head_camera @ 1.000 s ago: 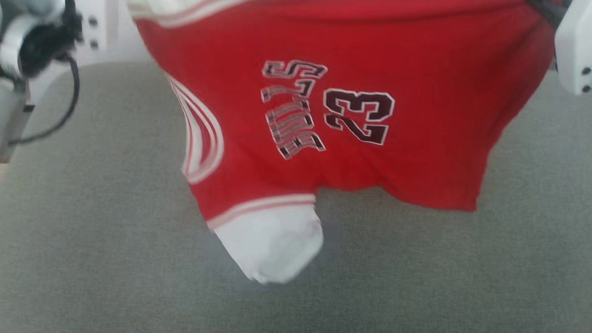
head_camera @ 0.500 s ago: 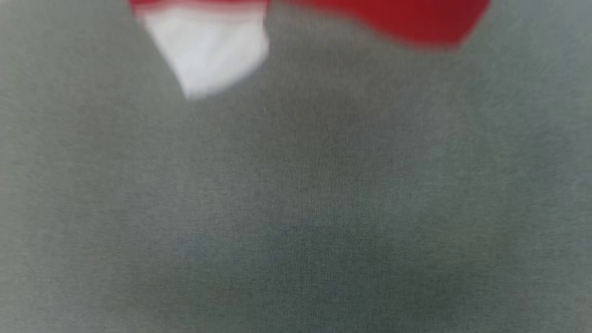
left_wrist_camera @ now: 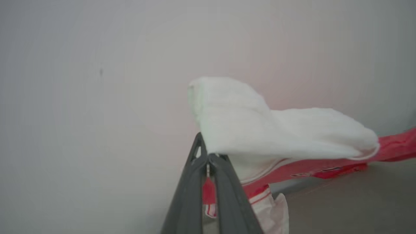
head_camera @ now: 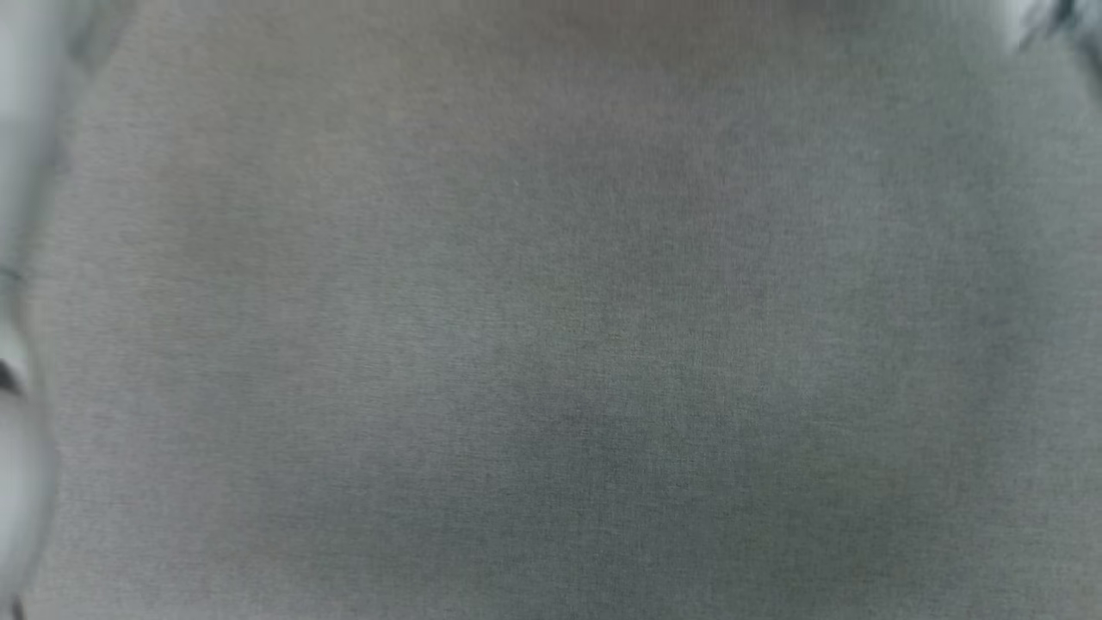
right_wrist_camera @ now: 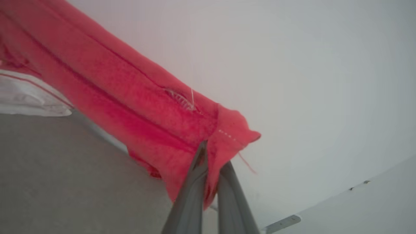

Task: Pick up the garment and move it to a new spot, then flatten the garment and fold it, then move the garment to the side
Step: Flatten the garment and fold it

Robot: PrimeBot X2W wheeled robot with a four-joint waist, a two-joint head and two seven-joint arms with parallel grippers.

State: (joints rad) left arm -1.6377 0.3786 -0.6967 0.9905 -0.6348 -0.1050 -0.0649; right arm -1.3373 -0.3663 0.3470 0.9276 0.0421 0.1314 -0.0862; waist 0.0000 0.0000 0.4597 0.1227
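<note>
1. Two pinches carry the work. The head view gives a blurred grey woven fabric surface [head_camera: 551, 344] with a pale smear [head_camera: 17, 482] at its left edge, too soft to name.
2. Left wrist view: the left gripper [left_wrist_camera: 207, 160], its long dark fingers pressed together, is clamped on the edge of a white panel of the garment [left_wrist_camera: 276, 130] — a bright red jersey with white panels. A white panel billows above the fingertips, and red cloth runs off to the right over the grey surface.
3. Right wrist view: the right gripper [right_wrist_camera: 213, 156] is closed tight on a red hemmed corner. The cloth stretches away up-left in a taut band; whether its low folds touch the surface I cannot tell.
4. Judgement: the carry to a new spot looks to be in hand, the garment slung between both arms. The next move calls for lowering it onto the grey surface with the two held edges well apart — so it lands spread — before letting go.
</note>
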